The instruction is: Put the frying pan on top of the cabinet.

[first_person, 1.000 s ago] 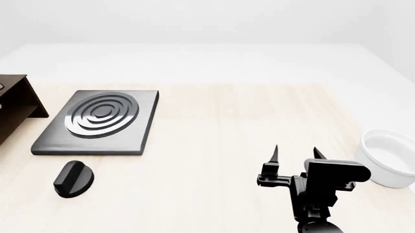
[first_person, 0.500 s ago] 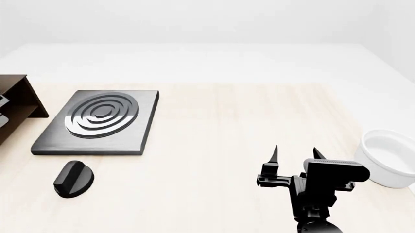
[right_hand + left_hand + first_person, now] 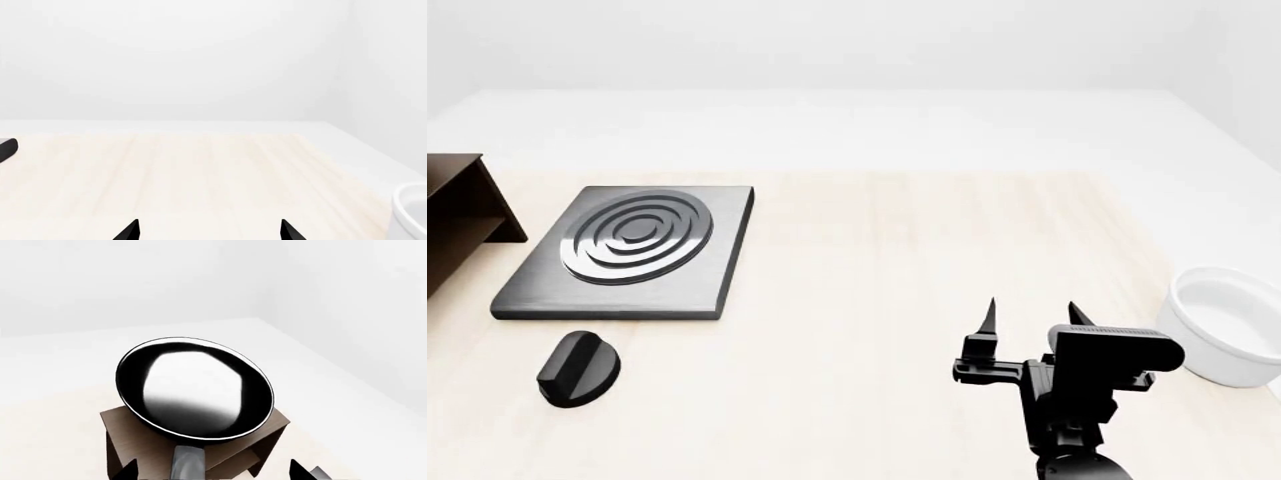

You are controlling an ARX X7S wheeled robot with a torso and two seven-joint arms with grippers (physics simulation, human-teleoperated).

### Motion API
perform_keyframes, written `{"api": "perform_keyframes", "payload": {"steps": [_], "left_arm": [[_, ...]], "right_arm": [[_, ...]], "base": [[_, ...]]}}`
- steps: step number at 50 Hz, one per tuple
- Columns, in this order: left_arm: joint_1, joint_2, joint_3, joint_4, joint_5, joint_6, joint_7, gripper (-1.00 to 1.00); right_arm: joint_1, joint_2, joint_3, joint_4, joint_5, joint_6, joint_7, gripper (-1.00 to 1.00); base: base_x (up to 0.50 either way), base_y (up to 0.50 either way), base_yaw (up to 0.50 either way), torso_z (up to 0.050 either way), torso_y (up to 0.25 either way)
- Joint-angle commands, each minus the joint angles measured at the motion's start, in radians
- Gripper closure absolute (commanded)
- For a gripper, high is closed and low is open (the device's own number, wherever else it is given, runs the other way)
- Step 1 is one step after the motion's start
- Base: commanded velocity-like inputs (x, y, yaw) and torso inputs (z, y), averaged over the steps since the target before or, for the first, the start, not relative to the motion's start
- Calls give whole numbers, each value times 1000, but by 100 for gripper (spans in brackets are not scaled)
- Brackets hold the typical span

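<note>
Since a second ago the bit of gear poking out at the cabinet (image 3: 457, 215) edge is gone. The pan (image 3: 193, 390) sits on the cabinet top, overhanging it — a bump to its handle could tip it off. Left tool (image 3: 217, 471) spread, released; right tool (image 3: 1030, 313) open, idle over the desk (image 3: 868, 260).

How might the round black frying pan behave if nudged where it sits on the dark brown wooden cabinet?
The round black frying pan overhangs the dark brown wooden cabinet top, so it may tip. Its long grey handle probably adds leverage. It looks rigid and glossy, perhaps slippery.
</note>
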Motion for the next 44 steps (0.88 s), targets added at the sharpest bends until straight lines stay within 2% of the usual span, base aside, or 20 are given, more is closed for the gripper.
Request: {"api": "perform_keyframes", "payload": {"steps": [1,5,12,14,15,16,17,20,23,24,35,44], "left_arm": [[82,24,81,518,-91,-69,66,-100],[163,63,66,688,-189,-148,72,-100],[351,122,72,900,-277,-153,89,-100],[485,128,165,981,-204,-68,98,-100],[530,139,172,1004,-200,-38,106,-100],[622,155,190,1057,-177,33,116,-100],[711,150,253,1109,-93,121,116,-100],[826,154,328,1160,-30,208,131,-100],[872,157,361,1167,-18,233,142,-100],[937,156,423,1153,63,323,149,-100],[951,167,422,1126,50,354,163,-100],[886,177,436,1152,36,306,156,-100]], "right_arm": [[10,1,-11,2,2,7,2,-100],[16,-2,-14,10,4,-5,-1,-100],[24,-2,-24,15,-3,-13,0,-100],[25,-2,-18,12,1,-17,2,-100],[25,-2,-17,9,2,-18,2,-100],[23,-1,-18,2,1,-20,4,-100],[21,1,-19,-7,-1,-21,5,-100],[19,7,-25,-26,-6,-20,7,-100],[15,12,-26,-43,-6,-23,7,-100],[9,16,-18,-71,-4,-21,13,-100],[13,36,-29,-153,-40,-23,36,-100],[105,58,-73,-297,-82,72,47,-100]], "base": [[0,0,0,0,0],[0,0,0,0,0],[0,0,0,0,0],[0,0,0,0,0],[0,0,0,0,0],[0,0,0,0,0],[0,0,0,0,0],[0,0,0,0,0],[0,0,0,0,0],[0,0,0,0,0],[0,0,0,0,0],[0,0,0,0,0]]}}
